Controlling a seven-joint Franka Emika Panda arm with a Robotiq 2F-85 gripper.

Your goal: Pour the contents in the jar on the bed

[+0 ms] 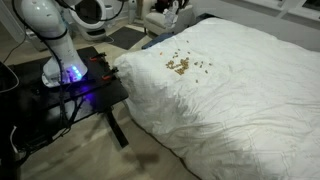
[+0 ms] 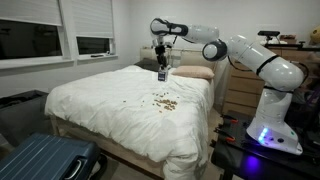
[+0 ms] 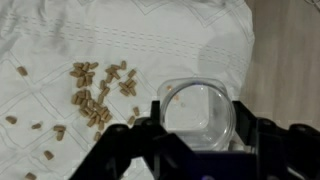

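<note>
My gripper (image 3: 200,128) is shut on the jar (image 3: 200,112), a small clear cylinder that I hold above the bed (image 3: 190,40). The white duvet shows straight through the jar, and no pile shows inside it. The contents (image 3: 95,92), tiny tan-brown bits, lie scattered on the duvet to the left of the jar. In one exterior view the gripper (image 2: 163,60) hangs over the far middle of the bed (image 2: 100,105) with the jar (image 2: 163,73) below it. The bits (image 2: 165,101) lie a little nearer than the jar. The scattered bits (image 1: 180,66) also show in an exterior view.
The robot base (image 1: 60,50) stands on a black table (image 1: 85,95) with blue light beside the bed (image 1: 250,100). A blue suitcase (image 2: 45,160) lies at the bed's foot. A wooden dresser (image 2: 240,90) stands behind the arm. Bare floor (image 3: 290,50) runs along the bed's edge.
</note>
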